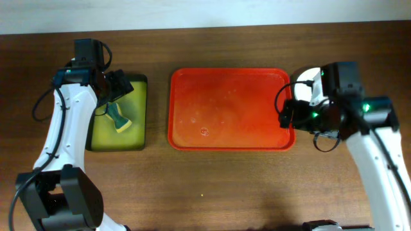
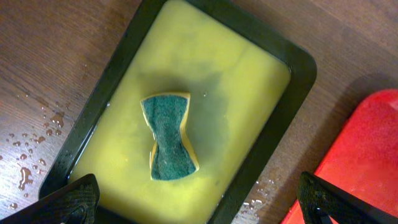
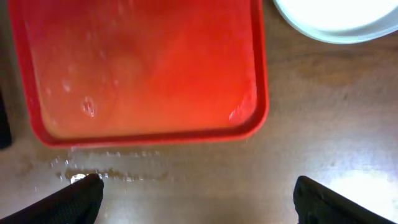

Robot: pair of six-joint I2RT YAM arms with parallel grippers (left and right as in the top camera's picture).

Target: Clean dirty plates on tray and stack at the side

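Observation:
The red tray lies in the middle of the table with nothing on it, only wet smears; it also shows in the right wrist view and at the edge of the left wrist view. The plates sit stacked on the table right of the tray, mostly hidden under my right arm; the right wrist view shows a white top plate over a pale blue-green rim. My right gripper is open and empty over the bare table beside the tray's right rim. My left gripper is open and empty above the sponge.
A green-and-yellow sponge lies in the dark-rimmed yellow-green tray at the left, which holds yellowish liquid. Water drops lie on the wood beside both trays.

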